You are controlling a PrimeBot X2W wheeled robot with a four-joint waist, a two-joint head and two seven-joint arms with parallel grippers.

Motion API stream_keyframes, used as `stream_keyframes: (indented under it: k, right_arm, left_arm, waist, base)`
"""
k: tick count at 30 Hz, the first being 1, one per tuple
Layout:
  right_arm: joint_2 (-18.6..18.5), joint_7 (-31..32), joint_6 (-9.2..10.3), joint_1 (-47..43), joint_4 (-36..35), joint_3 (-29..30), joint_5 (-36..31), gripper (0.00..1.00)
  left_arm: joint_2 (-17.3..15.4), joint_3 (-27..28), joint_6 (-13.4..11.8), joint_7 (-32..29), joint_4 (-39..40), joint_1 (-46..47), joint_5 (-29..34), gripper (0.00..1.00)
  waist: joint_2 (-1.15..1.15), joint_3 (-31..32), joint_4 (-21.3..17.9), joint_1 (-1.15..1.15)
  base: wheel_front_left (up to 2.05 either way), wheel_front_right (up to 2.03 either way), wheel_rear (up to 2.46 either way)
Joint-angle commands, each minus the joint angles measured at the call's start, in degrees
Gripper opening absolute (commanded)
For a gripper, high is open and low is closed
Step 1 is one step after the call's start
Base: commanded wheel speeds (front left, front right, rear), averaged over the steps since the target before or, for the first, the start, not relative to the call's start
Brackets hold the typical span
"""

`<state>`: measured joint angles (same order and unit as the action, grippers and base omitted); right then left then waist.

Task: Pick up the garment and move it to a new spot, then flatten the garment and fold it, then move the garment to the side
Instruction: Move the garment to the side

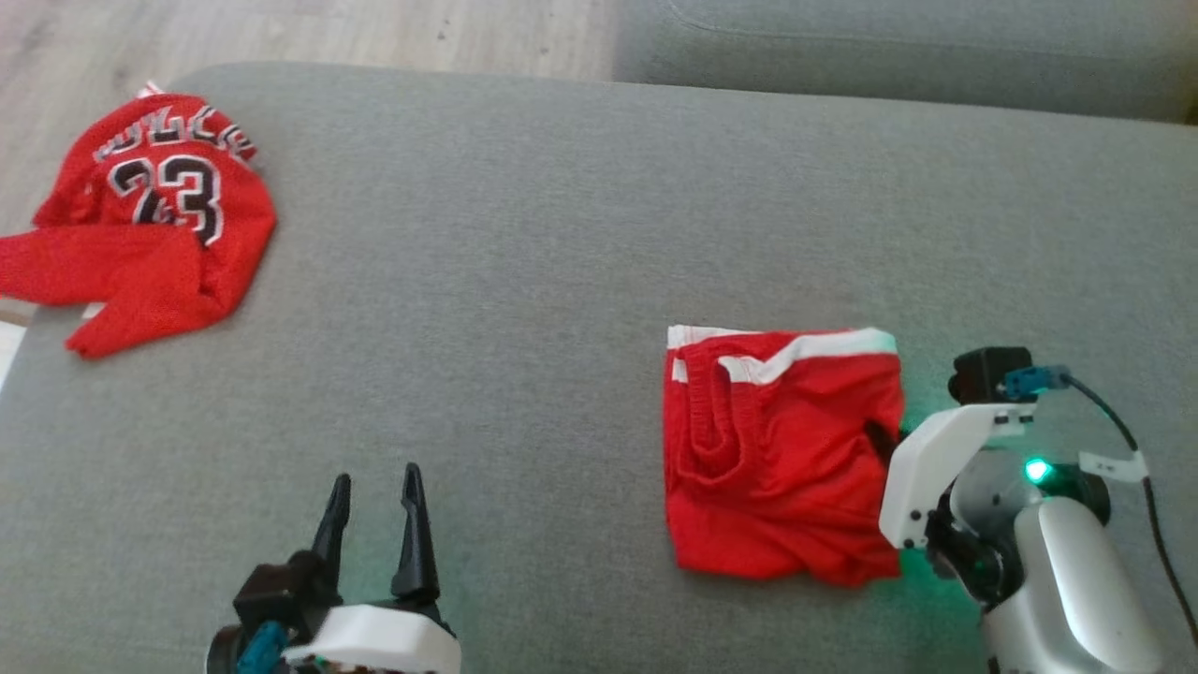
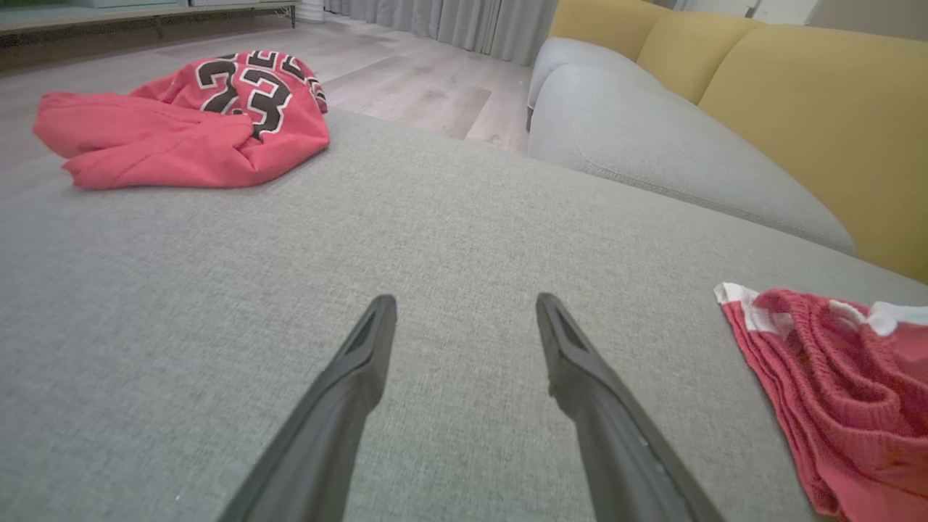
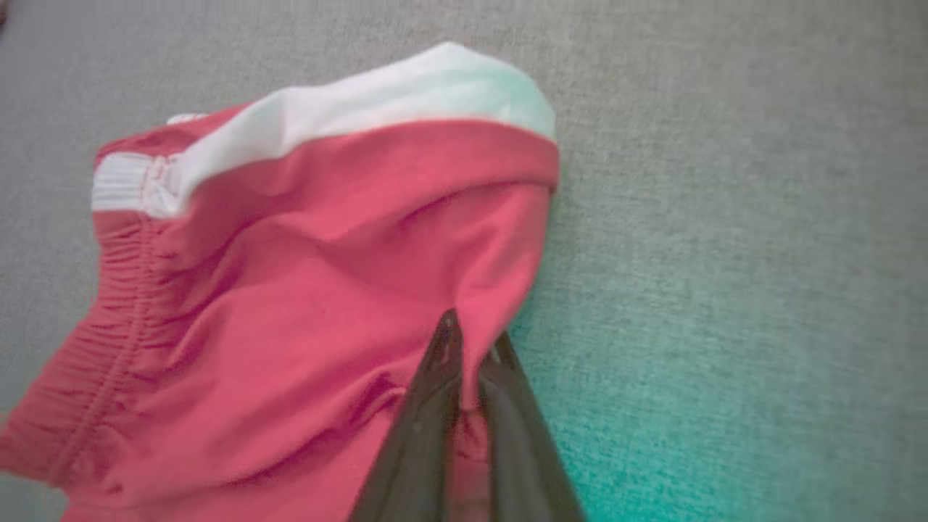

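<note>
Shorts [image 1: 781, 459], red with a white band, lay folded on the grey cushion [image 1: 524, 281], at about 4 o'clock from the middle of the head view. The right gripper [image 3: 471, 341] was pressed together on the 3 o'clock edge of the shorts, with a fold of red cloth pinched between its two dark fingers [image 3: 428, 428]. How much cloth sat inside the pinch was hidden by the fingers themselves. In the head view that gripper [image 1: 884, 442] was mostly covered by its own white wrist housing, leaving a short dark sliver against the cloth. The right wrist view was blurred, and the shorts [image 3: 304, 290] ran off the picture at 7 o'clock.

The left gripper [image 1: 374, 487] sat at 7 o'clock in the head view, fingers spread wide with nothing between them, well apart from the shorts. Its body was cut off by the bottom edge. Whether it touched the cushion could not be told, even in its own wrist view [image 2: 465, 301], where the shorts [image 2: 834, 377] were clipped by the right edge at 4 o'clock.

A crumpled red jersey [image 1: 150, 225] numbered 23 lay at 10 o'clock on the cushion's corner. The lettering above the number was creased and unreadable, and one end was cut off by the left edge.
</note>
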<state>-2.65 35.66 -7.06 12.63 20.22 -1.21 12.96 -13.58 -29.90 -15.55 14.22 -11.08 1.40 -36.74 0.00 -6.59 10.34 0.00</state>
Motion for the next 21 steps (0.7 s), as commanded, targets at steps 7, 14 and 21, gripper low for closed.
stream_keyframes:
  k: [7,14,21]
  right_arm:
    - [-2.6,-3.9,-0.43,6.1,-3.6,1.6,-3.1,0.00]
    - [-4.7,-5.6,-0.43,9.9,-4.5,4.5,-2.7,0.00]
    - [-3.4,-8.3,-0.43,13.5,-4.3,5.7,-0.9,0.00]
  left_arm:
    - [-1.0,2.9,0.6,0.7,4.6,4.4,1.7,1.00]
    - [-2.6,2.2,0.7,-0.9,8.1,7.5,3.4,1.00]
    - [-5.6,2.3,-0.5,-4.4,11.4,10.0,5.3,1.00]
  waist:
    - [0.00,-4.0,-9.2,0.00]
    - [0.00,-8.4,-19.0,0.00]
    - [0.00,-13.0,-28.7,0.00]
  base:
    - [0.00,0.00,0.00]
    - [0.00,0.00,0.00]
    - [0.00,0.00,0.00]
